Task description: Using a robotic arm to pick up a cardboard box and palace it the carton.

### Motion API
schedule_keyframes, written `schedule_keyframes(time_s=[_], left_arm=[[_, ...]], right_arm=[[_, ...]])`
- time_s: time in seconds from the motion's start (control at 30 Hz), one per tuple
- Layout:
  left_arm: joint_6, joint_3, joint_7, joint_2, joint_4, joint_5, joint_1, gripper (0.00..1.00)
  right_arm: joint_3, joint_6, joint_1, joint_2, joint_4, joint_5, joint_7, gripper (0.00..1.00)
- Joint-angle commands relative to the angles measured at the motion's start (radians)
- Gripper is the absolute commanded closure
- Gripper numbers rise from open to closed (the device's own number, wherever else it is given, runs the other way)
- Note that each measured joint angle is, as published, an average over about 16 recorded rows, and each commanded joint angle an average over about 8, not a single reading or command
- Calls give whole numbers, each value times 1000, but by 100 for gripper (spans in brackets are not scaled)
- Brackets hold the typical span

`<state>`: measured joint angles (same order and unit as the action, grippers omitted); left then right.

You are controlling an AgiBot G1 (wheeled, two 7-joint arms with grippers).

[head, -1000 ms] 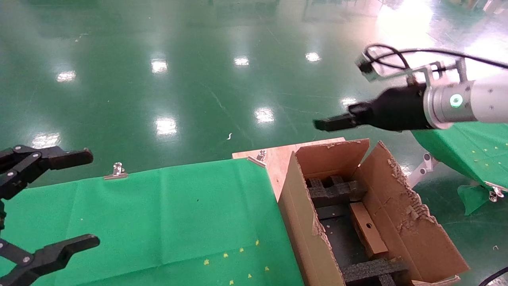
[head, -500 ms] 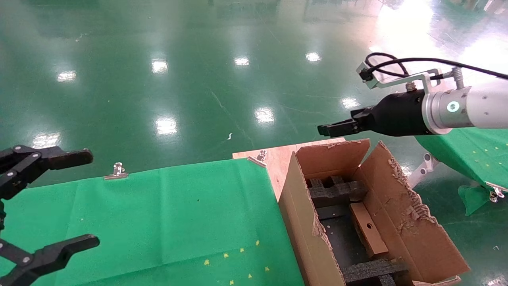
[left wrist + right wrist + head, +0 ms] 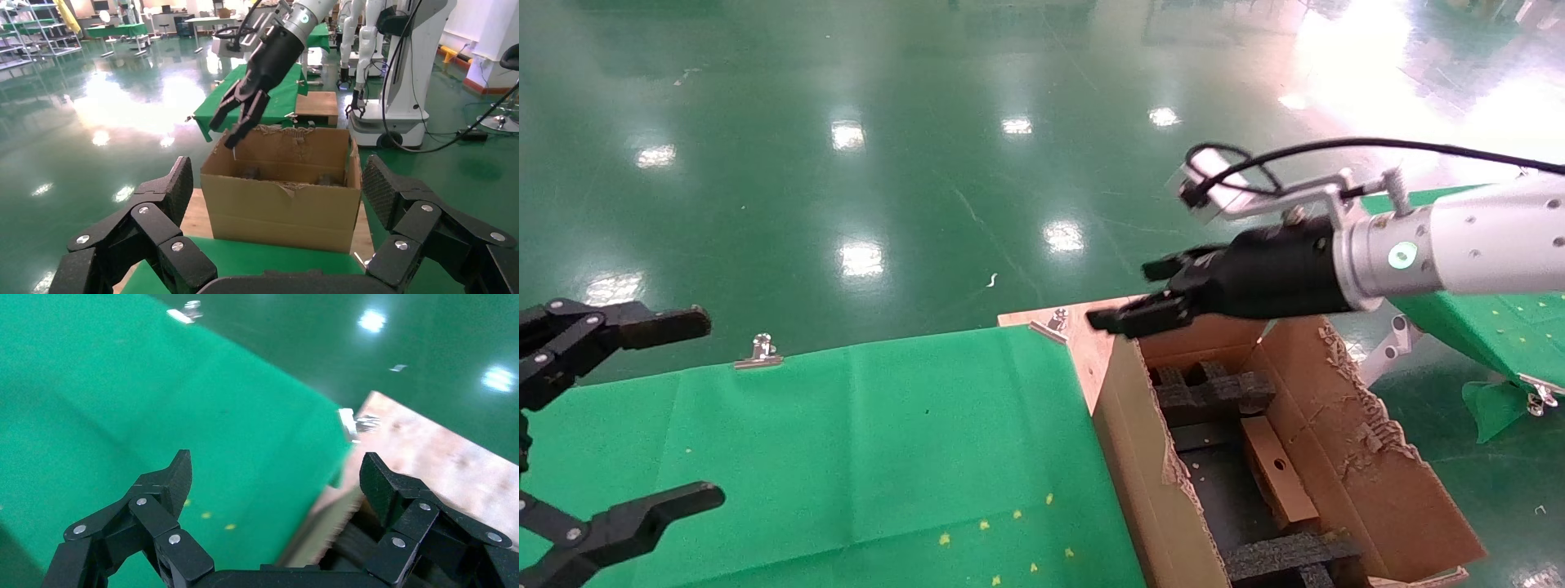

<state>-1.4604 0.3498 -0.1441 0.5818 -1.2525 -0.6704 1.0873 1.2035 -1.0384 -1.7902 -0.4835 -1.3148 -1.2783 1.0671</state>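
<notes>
The carton (image 3: 1148,474) stands open at the right end of the table, with torn flaps and black foam inserts (image 3: 1214,394) inside. The small cardboard box (image 3: 1277,472), with a round hole in its top face, lies inside the carton between the inserts. The white right robotic arm (image 3: 1459,245) reaches in from the right. My right gripper (image 3: 1128,294) is open and empty, above the carton's far left corner. It also shows in the left wrist view (image 3: 235,119) over the carton (image 3: 287,205). My left gripper (image 3: 695,408) is open and empty, parked at the left.
A green cloth (image 3: 887,441) covers the table and is held by metal clips (image 3: 758,353). A bare wooden board (image 3: 1091,331) lies under the carton. A second green-covered table (image 3: 1500,318) stands at the right. Other robots (image 3: 398,61) stand behind the carton.
My right arm has moved left and down, from above the floor beyond the carton to its far left corner. Its fingers now show apart. The left gripper and the small box have not moved.
</notes>
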Motion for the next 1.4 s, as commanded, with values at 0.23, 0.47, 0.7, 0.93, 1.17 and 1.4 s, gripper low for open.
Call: schedule_keyframes(time_s=[0.23,0.47,0.7,0.93,1.17,1.4], left_arm=[[0,0,0,0,0,0,0,0],[0,0,0,0,0,0,0,0],[0,0,0,0,0,0,0,0],[0,0,0,0,0,0,0,0],[0,0,0,0,0,0,0,0],[0,0,0,0,0,0,0,0]], right_arm=[[-170,-84,132,-24,6,101,-162,0],[-318,-158,247,-44,11,189,-303,0],[-467,-231,362,-65,15,277,-445,0],[-617,-305,478,-85,20,366,-587,0],[-765,-379,593,-106,25,454,-728,0],[-898,-444,696,-124,30,533,-855,0]])
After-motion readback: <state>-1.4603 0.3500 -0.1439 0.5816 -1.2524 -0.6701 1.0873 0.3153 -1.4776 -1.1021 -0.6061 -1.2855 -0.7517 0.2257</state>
